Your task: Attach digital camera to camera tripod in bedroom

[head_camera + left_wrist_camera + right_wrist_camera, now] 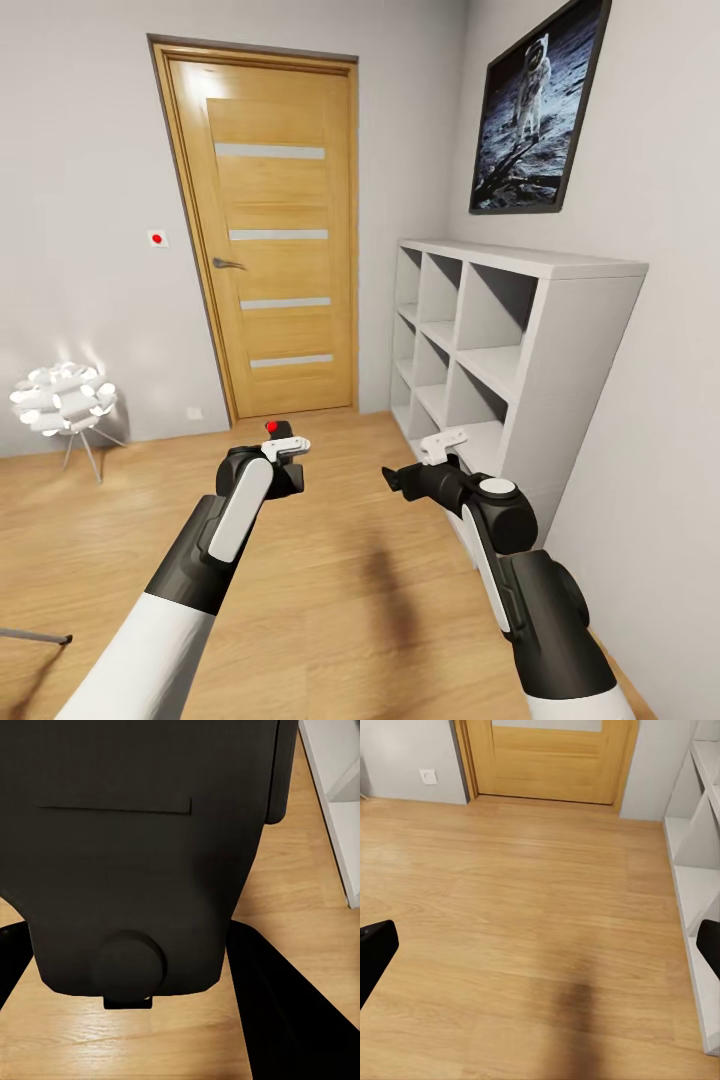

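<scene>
Digital camera (142, 847) is clamped in the left gripper (283, 452), red button up, carried in front of the robot over the wooden floor (340, 560). Looks rigid, light, smooth-sided, so grip the flat body sides and keep its base free for mounting. Right gripper (405, 478) is released, holding nothing. Ahead: closed door (270, 240), white shelf unit (500, 340) at right.

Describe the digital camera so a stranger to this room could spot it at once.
Start at the closed wooden door on the far wall, then drop to the robot's left gripper held above the wooden floor in front of it. The digital camera is the small black box clamped there. Its round red button on top sets it apart from the black gripper parts.
</scene>
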